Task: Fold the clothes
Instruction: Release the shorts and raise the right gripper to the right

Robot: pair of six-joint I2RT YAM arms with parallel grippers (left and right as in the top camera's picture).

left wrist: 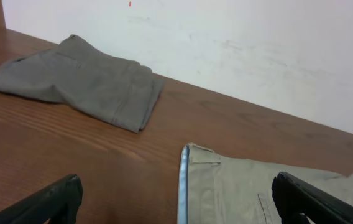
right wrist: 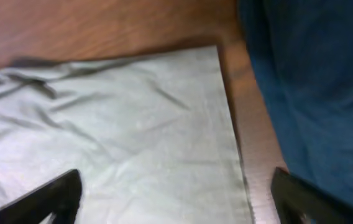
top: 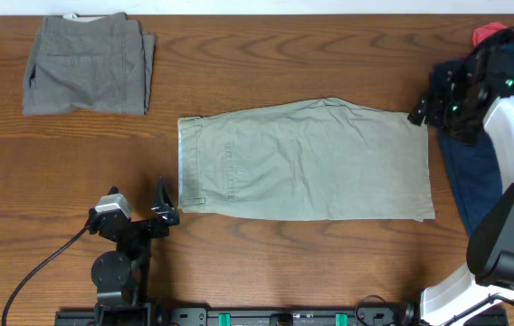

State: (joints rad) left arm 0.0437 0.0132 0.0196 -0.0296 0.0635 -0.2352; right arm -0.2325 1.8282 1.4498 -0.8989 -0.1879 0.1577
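Khaki shorts [top: 307, 161] flat on table [top: 284, 54]; left pincer [top: 164, 204], right pincer [top: 417, 116] both agape, empty. Risk: right pincer snagging adjacent navy shorts [top: 470, 172] alongside hem.

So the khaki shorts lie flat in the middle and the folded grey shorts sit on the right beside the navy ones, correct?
Not quite. The folded grey shorts lie at the far left corner, well apart from the navy shorts on the right; the overhead view shows it. The khaki shorts do lie flat in the middle.
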